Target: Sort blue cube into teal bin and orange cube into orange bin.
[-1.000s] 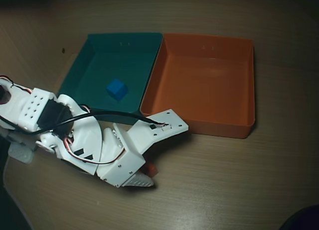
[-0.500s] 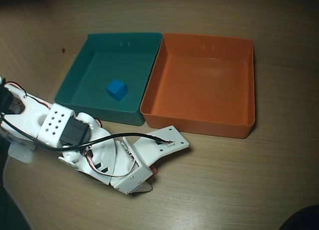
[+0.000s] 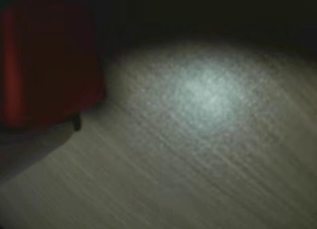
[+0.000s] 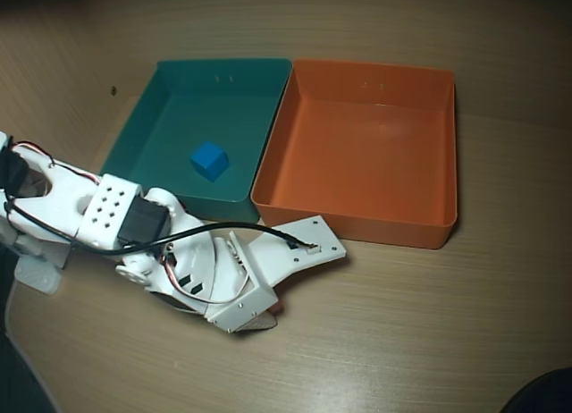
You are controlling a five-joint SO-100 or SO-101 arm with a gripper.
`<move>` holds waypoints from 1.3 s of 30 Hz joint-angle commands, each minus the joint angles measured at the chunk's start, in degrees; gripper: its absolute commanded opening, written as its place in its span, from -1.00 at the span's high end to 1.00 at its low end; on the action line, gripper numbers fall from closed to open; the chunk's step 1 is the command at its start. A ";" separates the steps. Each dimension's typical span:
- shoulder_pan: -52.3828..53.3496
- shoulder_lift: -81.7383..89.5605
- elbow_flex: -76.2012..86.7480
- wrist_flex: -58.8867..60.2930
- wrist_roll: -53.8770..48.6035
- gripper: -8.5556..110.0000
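A pale wood-grain tabletop (image 4: 429, 324) fills the overhead view, its grain running left to right; the far edge and both far corners fall into shadow, and a dark rounded shape (image 4: 541, 393) cuts the near right corner. In the wrist view the tabletop is blurred; a soft bright patch (image 3: 208, 95) glows on it, darkness above.

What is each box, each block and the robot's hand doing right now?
Shallow square teal plastic bin: upright, holds the blue cube.
Small bright blue cube: resting inside the teal bin.
Shallow square orange plastic bin: upright, empty.
Small orange cube: mostly hidden under the hand.
Hand: low over the table; open or shut unclear.
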 commanded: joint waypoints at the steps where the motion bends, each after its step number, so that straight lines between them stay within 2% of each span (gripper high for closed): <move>1: 0.18 1.67 -1.49 -0.62 0.44 0.04; 10: 0.26 1.67 -1.49 -0.62 1.32 0.09; 13: 0.26 1.58 -1.49 -0.62 1.32 0.26; 23: 0.26 1.49 -1.41 -0.62 1.41 0.98; 27: 0.35 1.49 -1.41 -0.62 1.41 0.93; 34: 0.26 3.08 -1.58 -0.62 1.49 0.96; 39: 0.18 11.25 -2.64 -0.62 1.58 0.95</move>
